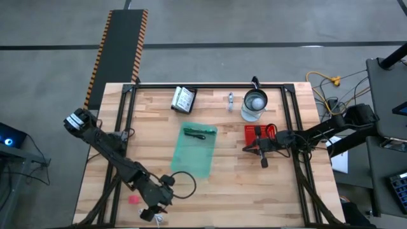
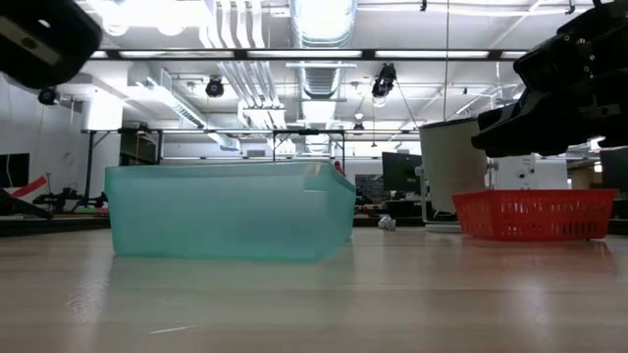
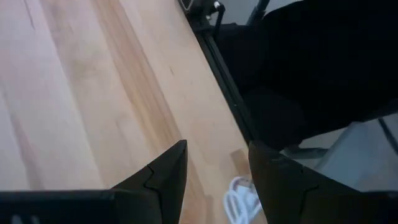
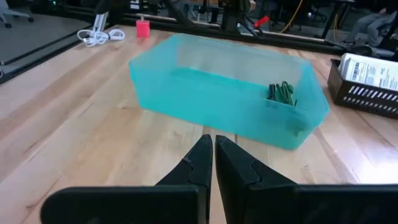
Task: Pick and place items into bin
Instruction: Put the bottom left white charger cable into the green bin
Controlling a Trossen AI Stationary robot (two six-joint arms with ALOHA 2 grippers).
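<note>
The pale green see-through bin [image 1: 196,151] stands mid-table, with dark bundled cables [image 4: 283,93] lying inside at its far end. My left gripper [image 3: 217,152] is open, low over the table's near edge, just above the white coiled cable [image 3: 239,202], apart from it. The pink bit [image 1: 133,199] lies on the table to the cable's left. My right gripper [image 4: 213,152] is shut and empty, hovering right of the bin [image 4: 230,99] and pointing at it. Two white packets [image 1: 183,98] sit in a black tray at the far edge. A silver piece [image 1: 230,100] lies near them.
A lamp with a grey shade [image 1: 254,105] stands at the far right. A red basket [image 1: 259,135] sits beside my right gripper. A black frame rail [image 3: 224,81] runs along the table edge near the cable. Bare wood lies between the bin and the near edge.
</note>
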